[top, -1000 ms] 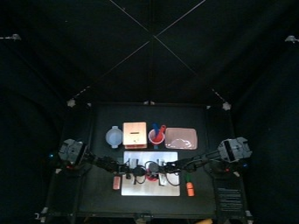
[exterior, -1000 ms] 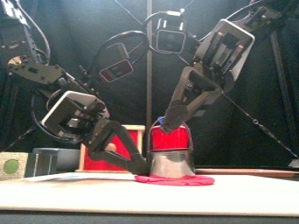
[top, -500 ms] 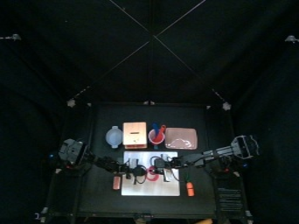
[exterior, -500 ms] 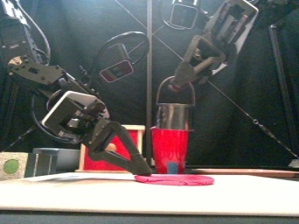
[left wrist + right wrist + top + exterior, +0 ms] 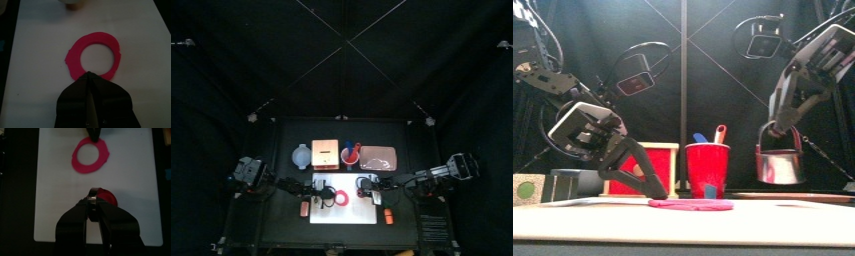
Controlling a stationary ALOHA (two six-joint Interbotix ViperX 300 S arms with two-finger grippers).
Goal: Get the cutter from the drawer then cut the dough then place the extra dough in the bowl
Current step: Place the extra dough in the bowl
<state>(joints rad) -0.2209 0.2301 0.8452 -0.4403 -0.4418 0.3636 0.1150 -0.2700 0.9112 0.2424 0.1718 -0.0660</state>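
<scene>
A red dough ring (image 5: 95,55) lies flat on the white cutting board (image 5: 37,55). My left gripper (image 5: 88,75) is shut on the ring's near edge; in the front view it (image 5: 652,194) meets the ring (image 5: 691,204) at its left end. My right gripper (image 5: 91,202) is shut on the wire handle of the round metal cutter (image 5: 780,162), which hangs above the table to the right of the dough. In the right wrist view a red disc fills the cutter (image 5: 107,198), and the ring (image 5: 91,155) lies further off.
Behind the board (image 5: 338,222) stand the blue-grey bowl (image 5: 301,155), the wooden box (image 5: 326,152) with its red drawer front (image 5: 647,165), the red cup (image 5: 708,168) holding knives, and the pink tray (image 5: 382,157).
The right gripper has lifted the cutter off the dough and swung it right, leaving a ring on the board. The left gripper has stayed at the dough's edge.
</scene>
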